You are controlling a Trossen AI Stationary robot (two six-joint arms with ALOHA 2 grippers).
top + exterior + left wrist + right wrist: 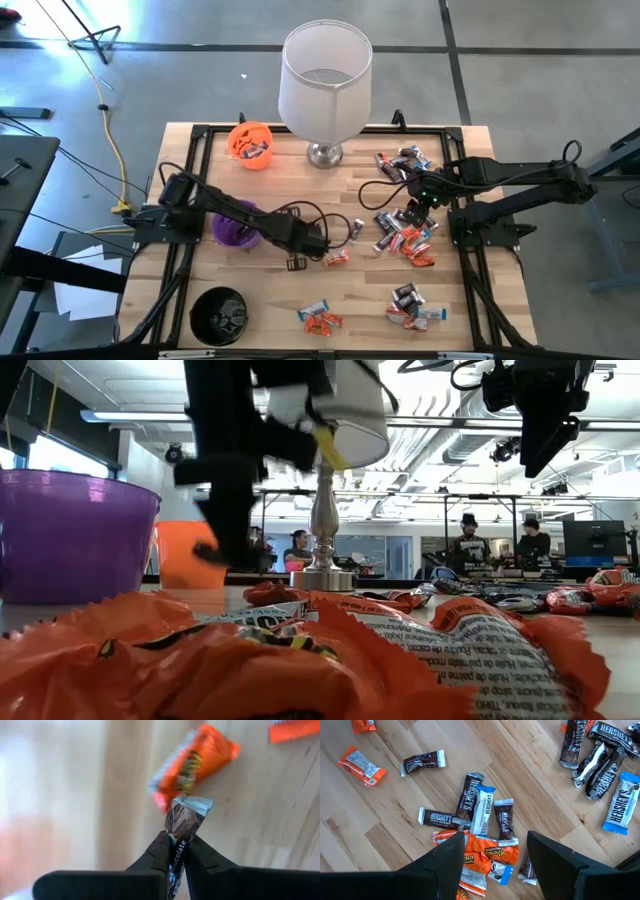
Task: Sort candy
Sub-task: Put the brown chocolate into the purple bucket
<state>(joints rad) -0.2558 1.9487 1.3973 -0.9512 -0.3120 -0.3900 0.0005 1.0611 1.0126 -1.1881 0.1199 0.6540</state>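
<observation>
The left gripper point(176, 851) is pinching a dark brown chocolate bar point(181, 827) by one end, fingers together on the wrapper, so the bar is sticking straight out ahead of the fingers with its crimped silver tip leading. From above, this gripper point(322, 243) is hanging over the middle of the counter point(270, 300), and the purple cup point(234, 226) is sitting back along its own arm, closer than the orange cup point(250, 144) at the far edge or the black cup point(219, 315) at the near corner. Which cup is taking the brown bars I cannot tell — the coming move is turning on that choice. An orange candy point(192, 764) is lying on the wood just beyond the held bar, apart from it.

The right gripper point(492, 852) is hovering with its fingers wide apart over the biggest heap of candy point(485, 822), holding nothing; brown, white-blue and orange wrappers are overlapping there at mixed angles. More small clusters are lying toward the near edge point(412, 305).

The counter is pale wooden planking, smooth and level. A tall white lamp point(325, 85) is standing at the far side. Beyond it, an open workshop is showing, with people point(468, 545) standing at benches well behind.
</observation>
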